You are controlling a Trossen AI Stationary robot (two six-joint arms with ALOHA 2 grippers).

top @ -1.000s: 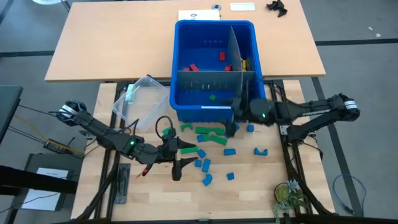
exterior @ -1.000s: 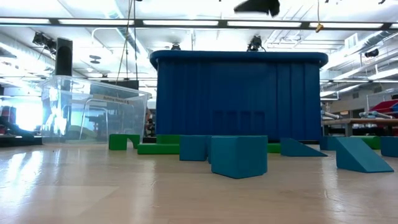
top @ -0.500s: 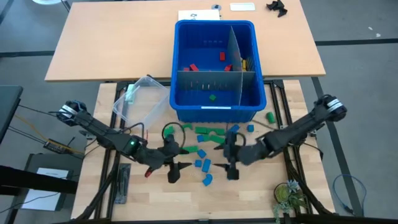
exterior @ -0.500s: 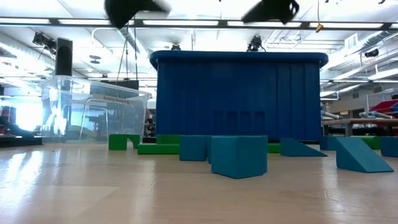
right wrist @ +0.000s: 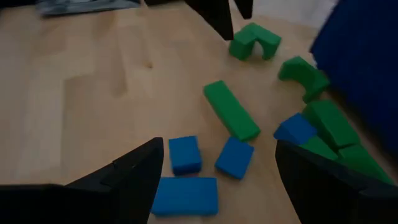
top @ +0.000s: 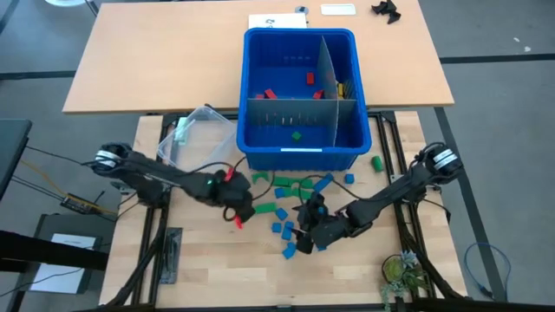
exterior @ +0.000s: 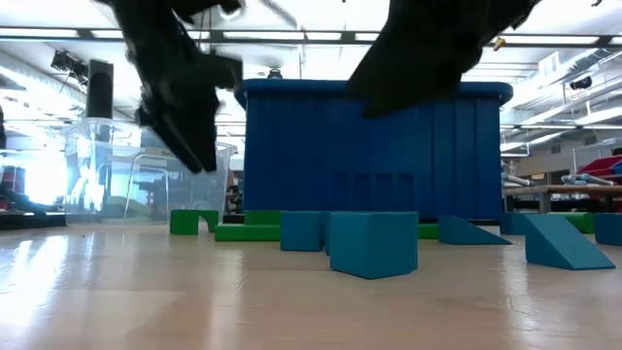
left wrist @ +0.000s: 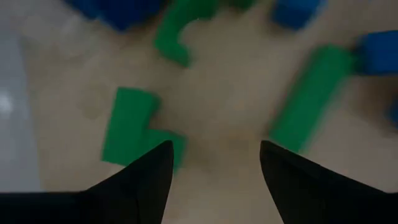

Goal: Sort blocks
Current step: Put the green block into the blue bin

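Blocks: I see green and blue blocks (top: 290,192) scattered on the table (top: 364,251) in front of the blue bin (top: 299,156); a few lie inside the bin.
Left gripper (top: 244,211): my left arm reaches low over the green blocks, fingers apart, holding nothing.
Right gripper (top: 303,232): stretched low over the blue blocks, fingers wide, empty.

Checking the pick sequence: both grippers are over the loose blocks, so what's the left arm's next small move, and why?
Probably lower the left gripper onto the green block beside its finger, then close. Its jaws stand open and empty above the table, with green blocks scattered just ahead. The right gripper hangs open over blue blocks.
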